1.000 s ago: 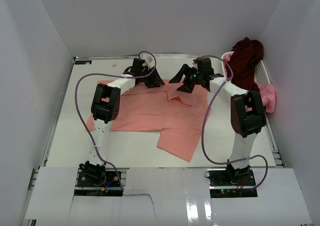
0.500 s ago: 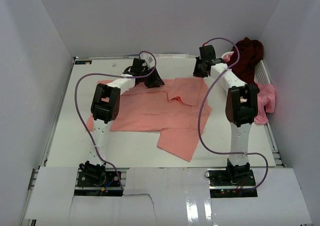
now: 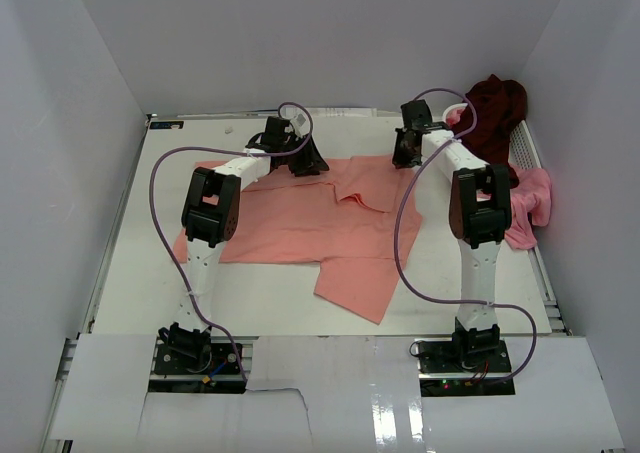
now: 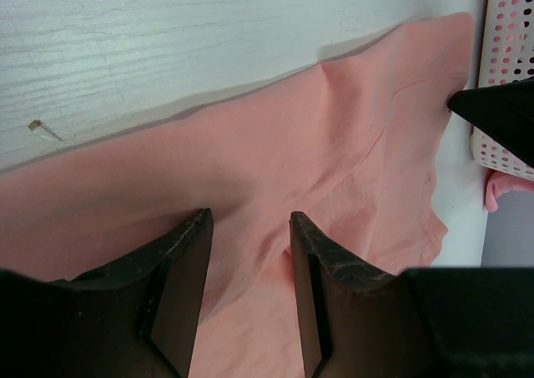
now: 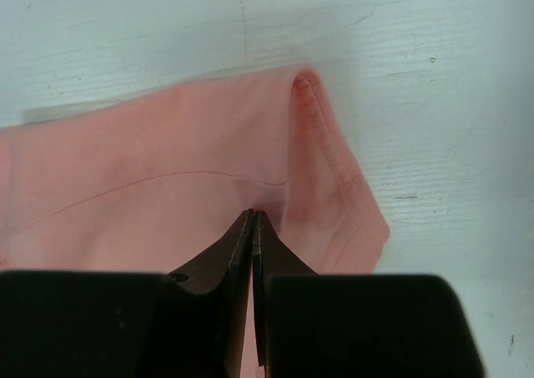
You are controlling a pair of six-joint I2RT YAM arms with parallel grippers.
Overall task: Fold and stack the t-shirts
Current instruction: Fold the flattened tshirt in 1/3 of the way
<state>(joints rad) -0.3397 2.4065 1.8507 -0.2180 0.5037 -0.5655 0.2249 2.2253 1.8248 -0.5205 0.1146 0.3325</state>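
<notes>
A salmon-pink t-shirt [image 3: 300, 228] lies spread flat on the white table, one sleeve pointing toward the near edge. My left gripper [image 3: 305, 163] sits at the shirt's far edge, left of the collar. Its jaws stand open over the cloth [image 4: 334, 144], and a soft ridge of fabric runs between the fingertips [image 4: 249, 219]. My right gripper [image 3: 405, 156] is at the shirt's far right corner, shut and empty just over the cloth [image 5: 150, 203] beside the collar. A dark maroon t-shirt [image 3: 492, 113] is heaped at the back right, and a brighter pink one [image 3: 530, 198] hangs below it.
A white slatted basket [image 3: 524, 148] stands against the right wall and holds the maroon and pink shirts; its perforated side [image 4: 509, 27] shows in the left wrist view. Grey walls close in the table on three sides. Purple cables loop over both arms.
The right gripper swung from above the folded-in sleeve to the shirt's far right corner and closed there. The left arm and the shirt stayed put.
</notes>
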